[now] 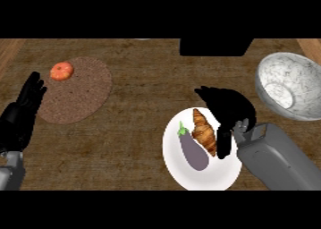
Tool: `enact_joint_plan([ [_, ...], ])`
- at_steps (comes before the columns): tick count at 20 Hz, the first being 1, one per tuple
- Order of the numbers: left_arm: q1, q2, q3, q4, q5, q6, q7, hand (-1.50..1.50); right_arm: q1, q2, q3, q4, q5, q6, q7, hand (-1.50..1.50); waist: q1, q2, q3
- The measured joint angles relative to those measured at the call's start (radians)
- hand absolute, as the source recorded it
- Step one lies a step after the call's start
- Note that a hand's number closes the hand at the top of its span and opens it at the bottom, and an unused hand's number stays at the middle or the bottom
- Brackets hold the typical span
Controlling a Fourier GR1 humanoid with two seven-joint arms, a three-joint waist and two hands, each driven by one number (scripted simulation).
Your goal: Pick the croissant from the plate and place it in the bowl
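A golden-brown croissant lies on the white plate, beside a purple eggplant to its left. My right hand hovers over the plate's right side, its fingers stretched to the far left past the croissant's far end, only the thumb pointing down by its right edge; whether the thumb touches it is hidden. The marbled white bowl stands at the far right, beyond the hand. My left hand rests open at the left edge, fingers up.
A round brown mat lies at the left with an orange tomato-like fruit on its far edge. A black block sits at the counter's back. Wooden strips border the counter at both upper corners.
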Motion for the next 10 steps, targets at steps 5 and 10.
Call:
enact_joint_plan([
  [5, 0.0, -0.027, 0.004, -0.002, -0.025, 0.001, 0.003, 0.0, 0.018, 0.01, 0.046, 0.016, 0.121, -0.024, -0.045, -1.5, -0.004, 0.0, 0.0],
  [10, -0.019, -0.047, 0.012, -0.004, -0.05, 0.001, 0.027, 0.0, 0.036, 0.036, 0.082, 0.066, 0.259, -0.105, -0.12, -1.5, -0.005, 0.0, 0.0],
])
